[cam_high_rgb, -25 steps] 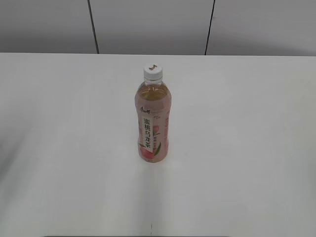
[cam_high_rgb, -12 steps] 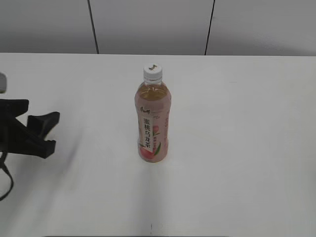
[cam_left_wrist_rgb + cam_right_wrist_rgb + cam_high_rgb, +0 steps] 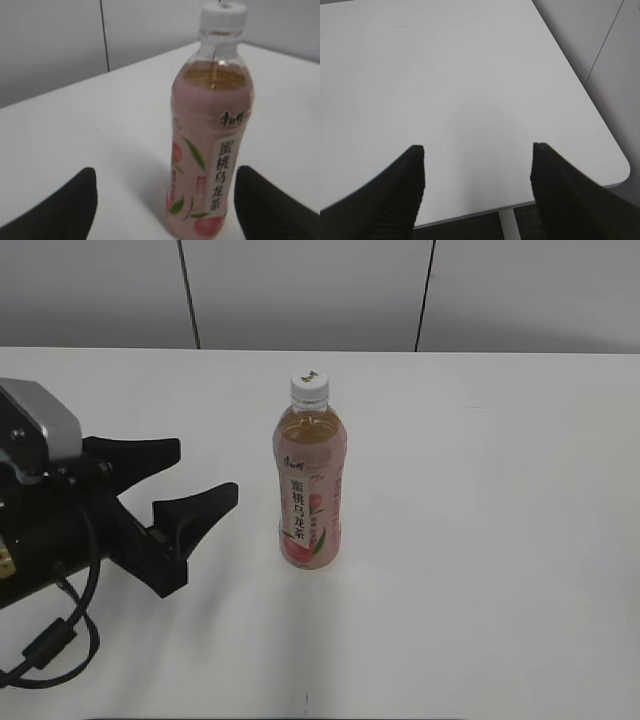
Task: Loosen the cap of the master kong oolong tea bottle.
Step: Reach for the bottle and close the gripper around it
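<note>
White and bare, the counter (image 3: pixel 500 540) carries 1 master kong oolong tea bottle (image 3: pixel 311 490), standing upright near its middle. Amber tea fills the clear neck above a pink peach label with a white vertical strip of dark characters. The cap (image 3: pixel 310 387), white with ribbed sides and a small dark mark on top, sits on the bottle's mouth.

From the left edge of the exterior view, the left tool (image 3: pixel 195 472) points toward the bottle, its 2 black fingers (image 3: pixel 195 508) spread wide apart and holding nothing. It is near the bottle's left side, apart from it. In the left wrist view the bottle (image 3: pixel 212 145) stands ahead, between the 2 spread finger tips, cap (image 3: pixel 223 17) at the top edge.

The right tool (image 3: pixel 477 165) shows only in its own wrist view, fingers parted and holding nothing, above a rounded corner of the counter (image 3: pixel 470 75).
</note>
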`<move>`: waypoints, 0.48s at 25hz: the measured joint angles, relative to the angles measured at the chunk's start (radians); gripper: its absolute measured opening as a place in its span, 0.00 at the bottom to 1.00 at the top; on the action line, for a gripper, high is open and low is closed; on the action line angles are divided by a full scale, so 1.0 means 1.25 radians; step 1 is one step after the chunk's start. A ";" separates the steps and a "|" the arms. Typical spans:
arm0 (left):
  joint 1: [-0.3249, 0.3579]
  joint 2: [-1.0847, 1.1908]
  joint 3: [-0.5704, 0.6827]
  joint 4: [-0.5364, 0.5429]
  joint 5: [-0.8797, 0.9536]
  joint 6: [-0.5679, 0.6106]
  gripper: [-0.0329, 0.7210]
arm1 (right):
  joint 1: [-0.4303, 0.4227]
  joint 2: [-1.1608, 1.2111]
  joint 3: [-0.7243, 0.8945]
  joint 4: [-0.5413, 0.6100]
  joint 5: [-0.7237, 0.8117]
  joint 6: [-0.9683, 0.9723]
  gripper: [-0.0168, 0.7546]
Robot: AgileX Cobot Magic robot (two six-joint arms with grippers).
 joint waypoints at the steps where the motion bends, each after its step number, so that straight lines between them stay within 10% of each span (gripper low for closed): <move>1: 0.000 0.022 0.000 0.005 -0.032 -0.001 0.73 | 0.000 0.000 0.000 0.000 0.000 0.000 0.67; 12: 0.000 0.263 -0.049 0.124 -0.117 -0.006 0.76 | 0.000 0.000 0.000 0.000 0.000 0.000 0.67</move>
